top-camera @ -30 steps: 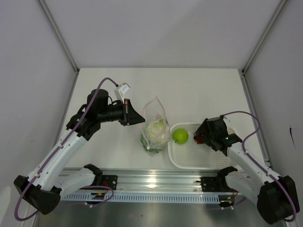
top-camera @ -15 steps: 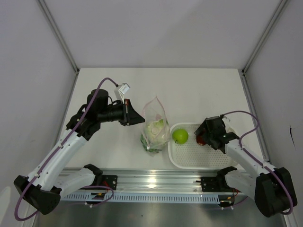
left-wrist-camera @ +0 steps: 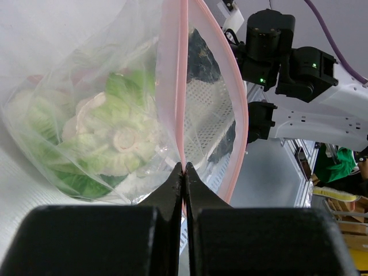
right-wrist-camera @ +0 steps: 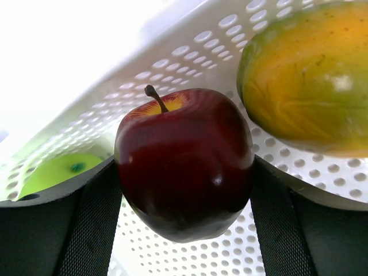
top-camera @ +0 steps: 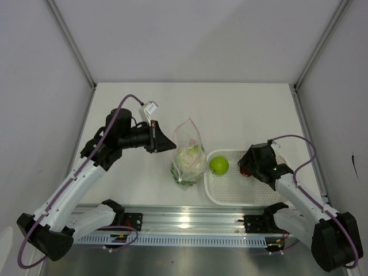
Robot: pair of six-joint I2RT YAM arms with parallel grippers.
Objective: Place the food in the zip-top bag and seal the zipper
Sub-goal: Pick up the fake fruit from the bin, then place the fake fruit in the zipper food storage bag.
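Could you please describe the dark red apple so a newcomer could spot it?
Find the white perforated basket at the table's near right. Near its middle, the right gripper's fingers flank the dark red apple. Its neighbours are a green apple and a yellow-orange fruit.

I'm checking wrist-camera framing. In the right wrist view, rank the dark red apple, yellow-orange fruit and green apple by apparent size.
1. dark red apple
2. yellow-orange fruit, cut off by the frame
3. green apple, partly hidden
Nearness to the camera may inflate the red apple.
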